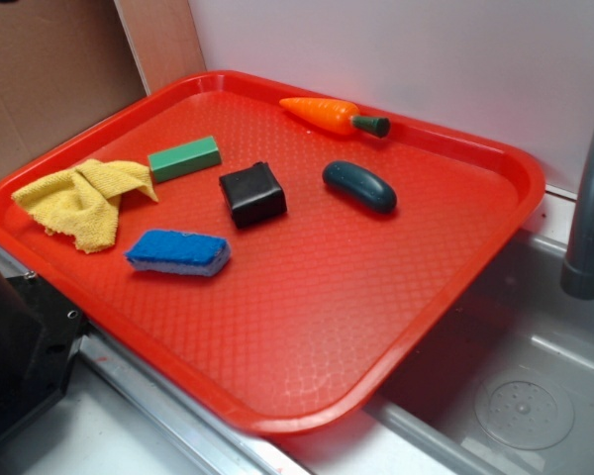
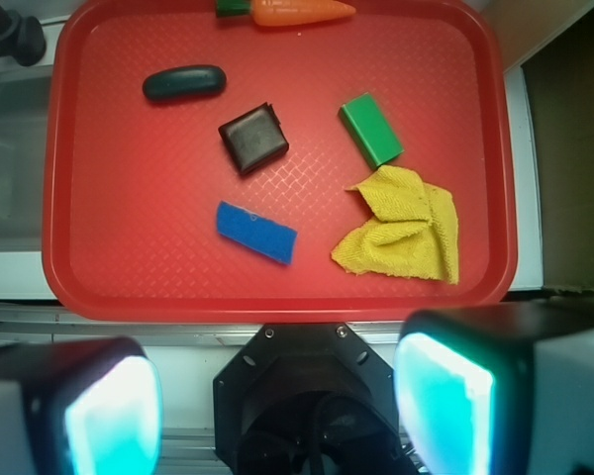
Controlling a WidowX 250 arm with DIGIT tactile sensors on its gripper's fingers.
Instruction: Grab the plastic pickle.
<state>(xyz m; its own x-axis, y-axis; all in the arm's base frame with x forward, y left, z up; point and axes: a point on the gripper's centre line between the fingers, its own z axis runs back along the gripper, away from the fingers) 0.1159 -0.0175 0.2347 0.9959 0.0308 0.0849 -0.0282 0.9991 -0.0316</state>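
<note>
Hovering high over the near edge of the red tray [image 2: 69, 267], the hand [image 2: 277, 406] spreads its fingers [image 2: 114, 411] wide, holding nothing. Beyond the blue sponge [image 2: 256, 232] and black block [image 2: 252, 137], the plastic pickle [image 2: 184, 82] lies at eleven o'clock, clear of its neighbours. Smooth and rounded, it could squirt from an off-centre pinch, or a drifting descent could catch the block instead.

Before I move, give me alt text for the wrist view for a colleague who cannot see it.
The open tool hangs high above the near edge of a red tray, holding nothing. On the tray lie a dark teal plastic pickle, a black block, a green block, a blue sponge, a yellow cloth and an orange carrot.
</note>
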